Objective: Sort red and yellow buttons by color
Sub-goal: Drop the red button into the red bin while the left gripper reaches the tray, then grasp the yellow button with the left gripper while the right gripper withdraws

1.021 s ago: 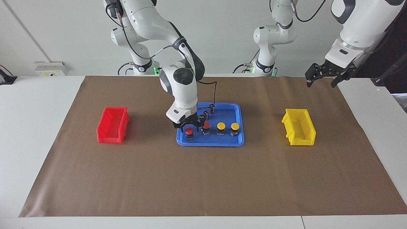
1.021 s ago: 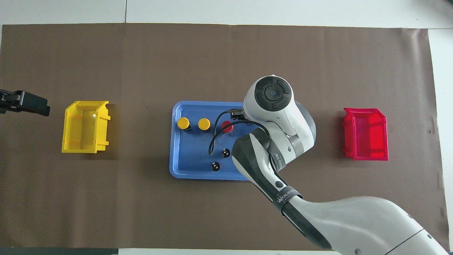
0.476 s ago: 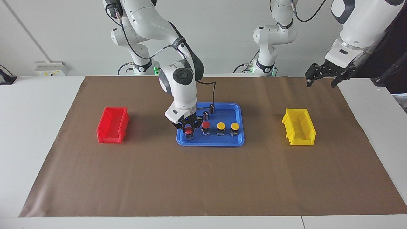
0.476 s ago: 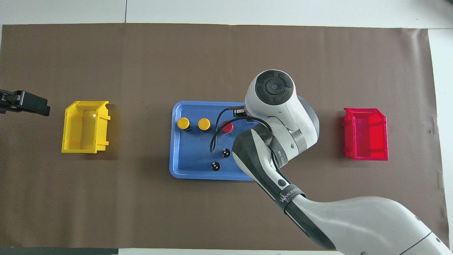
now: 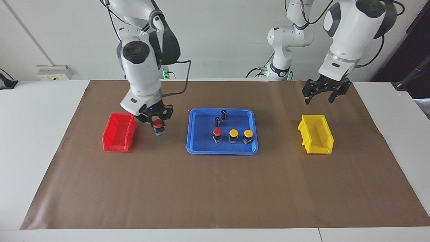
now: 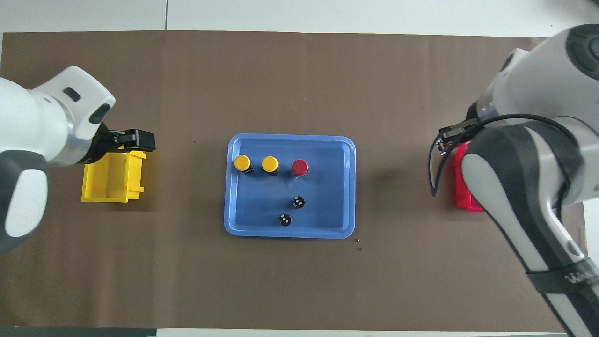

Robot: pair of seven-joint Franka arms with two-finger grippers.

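Right gripper [image 5: 157, 118] clenching a red button [image 5: 157, 125] in the air beside the red bin [image 5: 118, 132], left gripper [image 5: 323, 91] hanging released over the yellow bin [image 5: 316, 139], remaining buttons sitting in the blue tray [image 5: 201, 148].

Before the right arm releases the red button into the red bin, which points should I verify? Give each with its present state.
1. Right gripper grips the held red button: ok.
2. Button is over the red bin: not ok, it hangs beside the bin, over the mat.
3. Red bin upright, opening free: ok.
4. Other red button and two yellow buttons upright in the blue tray: ok.
5. Left gripper, above the yellow bin, away from the path: ok.
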